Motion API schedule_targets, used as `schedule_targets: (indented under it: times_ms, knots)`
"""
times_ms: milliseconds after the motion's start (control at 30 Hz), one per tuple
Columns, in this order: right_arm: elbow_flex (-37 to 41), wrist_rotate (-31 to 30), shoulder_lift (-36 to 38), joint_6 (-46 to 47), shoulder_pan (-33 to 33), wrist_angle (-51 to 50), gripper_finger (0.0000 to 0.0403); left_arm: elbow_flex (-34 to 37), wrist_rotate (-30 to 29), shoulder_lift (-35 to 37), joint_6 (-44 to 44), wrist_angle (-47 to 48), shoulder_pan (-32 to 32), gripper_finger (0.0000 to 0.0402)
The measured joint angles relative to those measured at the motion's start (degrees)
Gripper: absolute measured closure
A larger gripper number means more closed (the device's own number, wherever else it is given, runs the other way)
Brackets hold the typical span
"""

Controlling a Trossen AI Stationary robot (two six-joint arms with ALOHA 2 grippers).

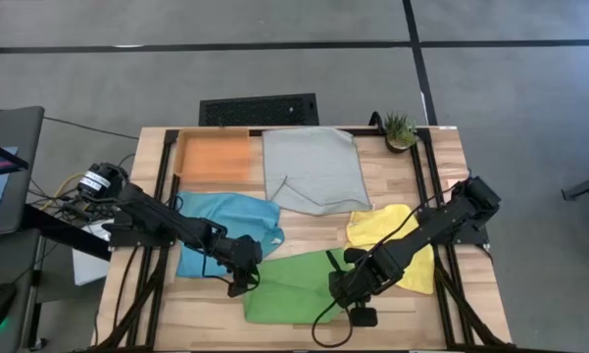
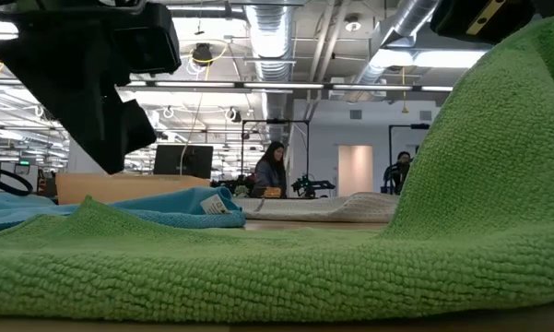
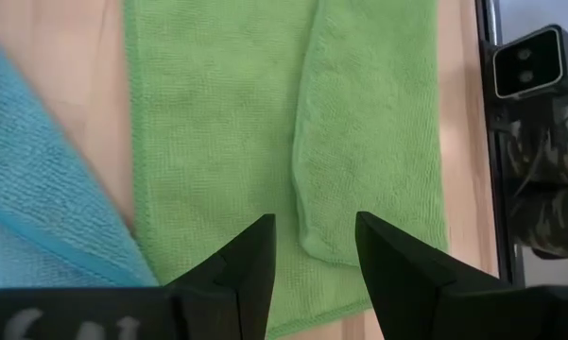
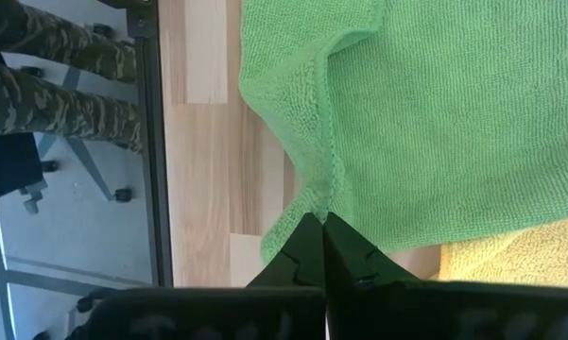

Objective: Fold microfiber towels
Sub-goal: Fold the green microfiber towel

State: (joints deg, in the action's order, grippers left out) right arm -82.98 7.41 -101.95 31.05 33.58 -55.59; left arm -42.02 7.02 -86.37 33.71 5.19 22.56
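The lime green towel [image 1: 292, 286] lies near the table's near edge, partly doubled over, as the left wrist view [image 3: 217, 123] shows. My right gripper [image 1: 345, 290] is shut on its right side, which rises steeply in the low view [image 2: 498, 129]. My left gripper [image 1: 243, 278] hangs open just above the towel's left part [image 3: 317, 236], touching nothing; the low view shows it [image 2: 92, 83] clear of the cloth. The sky blue towel [image 1: 225, 233], the pale grey towel [image 1: 314, 172] and the yellow towel [image 1: 392, 243] lie on the table. My right gripper pinches the green towel's hemmed edge [image 4: 323, 194] between its two shut fingers, close to a corner [image 4: 276, 247] on the towel's right side. That edge is drawn up into a ridge toward the fingers. The rest of the towel [image 2: 212, 267] lies on the table.
A shallow orange tray [image 1: 216, 157] stands at the far left, a small potted plant [image 1: 400, 129] at the far right. The table's frame rails [image 1: 423, 186] run along both sides. People show in the room beyond the table [image 2: 269, 171].
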Motion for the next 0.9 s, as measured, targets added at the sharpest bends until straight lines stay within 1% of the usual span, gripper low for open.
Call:
schedule_targets:
  times_ms: [100, 200, 267, 400, 533, 633, 733, 900]
  knots:
    - [0.0, 0.0, 0.0, 0.0, 0.0, -0.3, 0.0397, 0.0, -0.4, -0.3, 0.0, -0.1, 0.7, 0.0262]
    - [0.0, 0.0, 0.0, 0.0, 0.0, -0.7, 0.0397, 0.0, -1.2, -2.7, 0.0, -0.8, 1.5, 0.0262]
    - [0.0, 0.0, 0.0, 0.0, 0.0, -0.8, 0.0397, -0.5, -0.2, -5.7, 0.2, -3.0, 1.8, 0.0262]
    - [0.0, 0.0, 0.0, 0.9, 0.0, -1.4, 0.0397, -1.8, 2.9, -10.4, 1.5, -3.8, 1.9, 0.0262]
    - [0.0, 0.0, 0.0, 0.9, -0.3, -1.5, 0.0397, -3.1, 4.9, -13.0, 1.3, -5.1, 2.0, 0.0262]
    - [0.0, 0.0, 0.0, 0.9, -0.3, -1.5, 0.0397, -3.0, 5.8, -13.1, 0.8, -6.0, 2.1, 0.0265]
    - [0.0, 0.0, 0.0, 0.9, -0.3, -1.6, 0.0397, -2.9, 5.9, -12.5, 0.6, -5.4, 2.1, 0.0281]
    - [0.0, 0.0, 0.0, 0.9, -0.3, -1.7, 0.0397, -2.9, 8.6, -11.8, 1.9, -4.5, 2.0, 0.0333]
